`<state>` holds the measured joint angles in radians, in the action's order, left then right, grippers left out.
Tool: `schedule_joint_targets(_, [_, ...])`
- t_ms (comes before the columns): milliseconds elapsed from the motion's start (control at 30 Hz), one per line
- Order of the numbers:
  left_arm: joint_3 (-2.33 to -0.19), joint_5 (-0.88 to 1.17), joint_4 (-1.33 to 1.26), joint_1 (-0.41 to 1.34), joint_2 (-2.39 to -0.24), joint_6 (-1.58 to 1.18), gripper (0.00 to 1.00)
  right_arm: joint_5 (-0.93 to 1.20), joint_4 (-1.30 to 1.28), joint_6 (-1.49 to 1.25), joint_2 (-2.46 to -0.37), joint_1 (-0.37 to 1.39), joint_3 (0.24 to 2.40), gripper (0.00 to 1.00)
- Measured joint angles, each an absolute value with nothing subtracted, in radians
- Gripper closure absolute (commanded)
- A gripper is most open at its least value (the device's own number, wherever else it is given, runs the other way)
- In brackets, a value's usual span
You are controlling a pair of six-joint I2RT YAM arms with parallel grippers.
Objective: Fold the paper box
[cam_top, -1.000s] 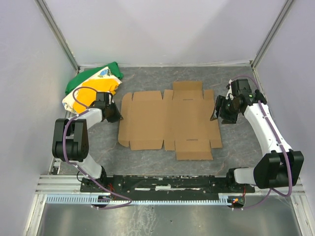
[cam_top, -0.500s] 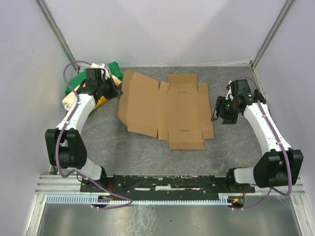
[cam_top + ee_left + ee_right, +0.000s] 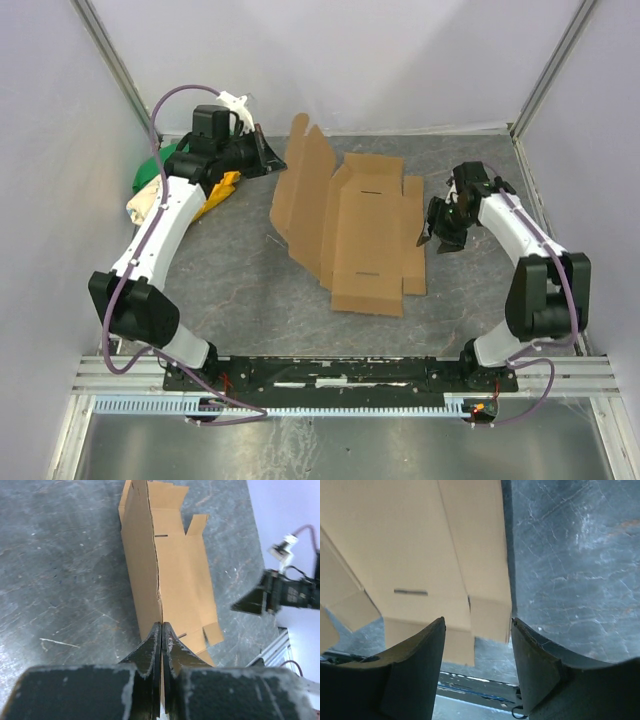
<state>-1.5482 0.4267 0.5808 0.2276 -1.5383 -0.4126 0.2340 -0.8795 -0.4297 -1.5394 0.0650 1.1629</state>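
The paper box is a brown corrugated sheet on the grey table, with its left panel raised steeply off the surface. My left gripper is shut on the far left edge of that raised panel. In the left wrist view the jaws pinch the thin cardboard edge. My right gripper is open, just off the sheet's right edge and low over the table. In the right wrist view its jaws are wide apart with the cardboard ahead of them, not between them.
A green, yellow and white cloth bundle lies at the back left, under the left arm. White enclosure walls close in the left, back and right sides. The arm bases and a metal rail run along the near edge.
My left gripper has risen and swung right, pulling the left panel from flat to steeply raised. The whole sheet has shifted and turned. My right gripper has moved slightly nearer the sheet's right edge.
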Motion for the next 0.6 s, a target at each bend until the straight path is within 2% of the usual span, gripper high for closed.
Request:
schedule_joint_targets(333, [-1.732, 0.432, 0.717, 0.294, -1.594, -0.410, 0.97, 0.306, -0.735, -0.545, -1.722, 0.085, 1.198, 0.42])
schedule_joint_targets(600, [-1.826, 0.440, 0.819, 0.333, -1.642, -0.367, 0.97, 0.313, -0.680, -0.559, -1.755, 0.147, 1.172, 0.43])
